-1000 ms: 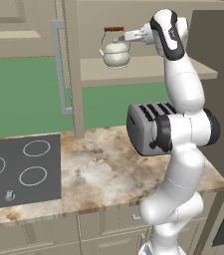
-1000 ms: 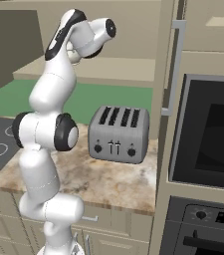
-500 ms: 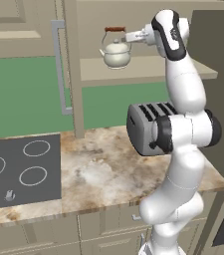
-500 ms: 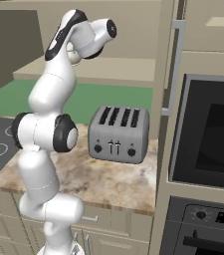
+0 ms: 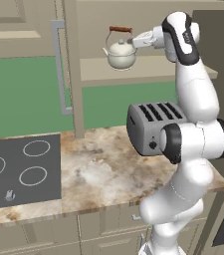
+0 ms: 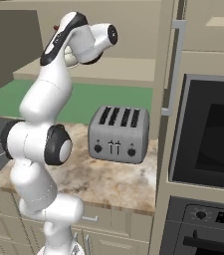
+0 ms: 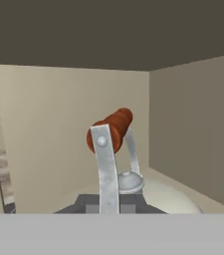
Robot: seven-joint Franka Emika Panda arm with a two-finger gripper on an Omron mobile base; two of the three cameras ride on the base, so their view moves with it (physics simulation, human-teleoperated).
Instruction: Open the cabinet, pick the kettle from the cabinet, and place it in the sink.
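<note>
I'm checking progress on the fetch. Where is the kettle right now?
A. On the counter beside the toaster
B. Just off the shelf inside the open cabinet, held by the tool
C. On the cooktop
B: the kettle is just off the shelf in the open cabinet, above the toaster, held by the tool.

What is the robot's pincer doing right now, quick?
Pincer: holding the kettle in the cabinet.
</note>
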